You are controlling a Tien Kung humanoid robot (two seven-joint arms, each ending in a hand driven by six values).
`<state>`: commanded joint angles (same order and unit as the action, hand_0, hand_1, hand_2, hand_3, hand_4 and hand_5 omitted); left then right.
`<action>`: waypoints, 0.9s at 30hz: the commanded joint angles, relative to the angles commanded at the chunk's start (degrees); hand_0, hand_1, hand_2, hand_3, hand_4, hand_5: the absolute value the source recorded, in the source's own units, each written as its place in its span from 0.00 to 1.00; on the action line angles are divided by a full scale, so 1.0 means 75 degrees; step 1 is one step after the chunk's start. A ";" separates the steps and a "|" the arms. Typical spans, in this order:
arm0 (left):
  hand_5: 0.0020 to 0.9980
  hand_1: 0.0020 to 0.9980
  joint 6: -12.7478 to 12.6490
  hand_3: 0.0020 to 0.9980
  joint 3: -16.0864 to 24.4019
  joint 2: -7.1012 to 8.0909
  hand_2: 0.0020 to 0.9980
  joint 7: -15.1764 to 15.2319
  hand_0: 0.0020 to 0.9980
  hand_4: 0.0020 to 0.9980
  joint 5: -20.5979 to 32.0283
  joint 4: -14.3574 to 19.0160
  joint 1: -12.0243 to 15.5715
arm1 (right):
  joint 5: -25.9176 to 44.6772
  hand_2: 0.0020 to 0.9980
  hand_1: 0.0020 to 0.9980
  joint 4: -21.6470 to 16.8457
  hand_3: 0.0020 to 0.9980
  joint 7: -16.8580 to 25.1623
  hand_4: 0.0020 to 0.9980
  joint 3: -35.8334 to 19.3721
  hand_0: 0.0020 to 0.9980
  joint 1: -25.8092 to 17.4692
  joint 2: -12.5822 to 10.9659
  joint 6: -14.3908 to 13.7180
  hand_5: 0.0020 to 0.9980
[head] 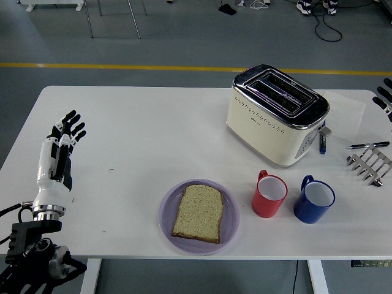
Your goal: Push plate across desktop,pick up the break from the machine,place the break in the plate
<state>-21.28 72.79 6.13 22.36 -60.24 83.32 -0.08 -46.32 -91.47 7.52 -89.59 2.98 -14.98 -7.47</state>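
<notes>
A slice of bread (198,212) lies flat on the purple plate (168,214) near the table's front edge. The cream and chrome toaster (275,114) stands at the back right with both slots empty. My left hand (62,139) hovers over the table's left side, far from the plate, fingers spread and holding nothing. Only the black fingertips of my right hand (384,95) show at the right edge, spread and holding nothing.
A red mug (269,194) and a blue mug (313,199) stand right of the plate. A metal toast rack (370,166), a pen (367,145) and a small blue item (322,143) lie at the right.
</notes>
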 joint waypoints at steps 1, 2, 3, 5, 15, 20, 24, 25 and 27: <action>0.85 0.85 -0.0006 0.84 -0.0006 0.0002 0.89 0.0008 0.81 0.50 0.0007 -0.0002 0.0012 | 0.0003 0.80 0.78 -0.0001 0.82 -0.0006 0.50 0.0005 0.82 -0.0004 -0.0008 0.0005 0.38; 0.85 0.85 -0.0010 0.84 -0.0013 0.0005 0.89 0.0012 0.81 0.50 0.0015 -0.0005 0.0024 | 0.0000 0.80 0.78 -0.0001 0.82 -0.0010 0.50 0.0007 0.82 -0.0010 -0.0014 0.0008 0.38; 0.85 0.85 -0.0018 0.84 -0.0025 0.0010 0.89 0.0016 0.81 0.50 0.0021 -0.0007 0.0037 | 0.0004 0.80 0.78 0.0000 0.82 -0.0013 0.50 0.0010 0.82 -0.0016 -0.0019 0.0009 0.38; 0.85 0.85 -0.0029 0.84 -0.0040 0.0016 0.89 0.0025 0.81 0.50 0.0030 -0.0009 0.0059 | 0.0011 0.80 0.78 0.0004 0.82 -0.0019 0.50 0.0018 0.82 -0.0026 -0.0027 0.0014 0.37; 0.85 0.85 -0.0047 0.84 -0.0166 0.0038 0.89 0.0054 0.81 0.50 0.0075 -0.0023 0.0111 | 0.0034 0.80 0.78 0.0035 0.82 -0.0050 0.49 0.0048 0.82 -0.0104 -0.0013 0.0060 0.38; 0.85 0.85 -0.0050 0.84 -0.0183 0.0040 0.89 0.0044 0.81 0.50 0.0070 -0.0019 0.0135 | 0.0033 0.80 0.78 0.0035 0.82 -0.0057 0.50 0.0005 0.82 -0.0145 0.0013 0.0070 0.38; 0.85 0.85 -0.0055 0.84 -0.0155 0.0017 0.89 0.0038 0.81 0.50 0.0072 -0.0031 0.0199 | 0.0059 0.80 0.78 0.0040 0.82 -0.0063 0.50 -0.0024 0.82 -0.0174 0.0047 0.0074 0.38; 0.85 0.85 -0.0054 0.84 -0.0154 0.0016 0.89 0.0037 0.81 0.50 0.0069 -0.0032 0.0207 | 0.0060 0.80 0.78 0.0035 0.82 -0.0064 0.50 -0.0029 0.82 -0.0174 0.0046 0.0076 0.38; 0.85 0.85 -0.0052 0.84 -0.0149 0.0018 0.89 0.0035 0.81 0.50 0.0064 -0.0036 0.0214 | 0.0051 0.80 0.78 0.0020 0.82 -0.0066 0.50 -0.0038 0.82 -0.0169 0.0042 0.0085 0.38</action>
<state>-21.67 71.67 6.26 22.62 -59.76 83.05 1.53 -45.93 -91.32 7.02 -89.88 1.72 -14.67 -6.83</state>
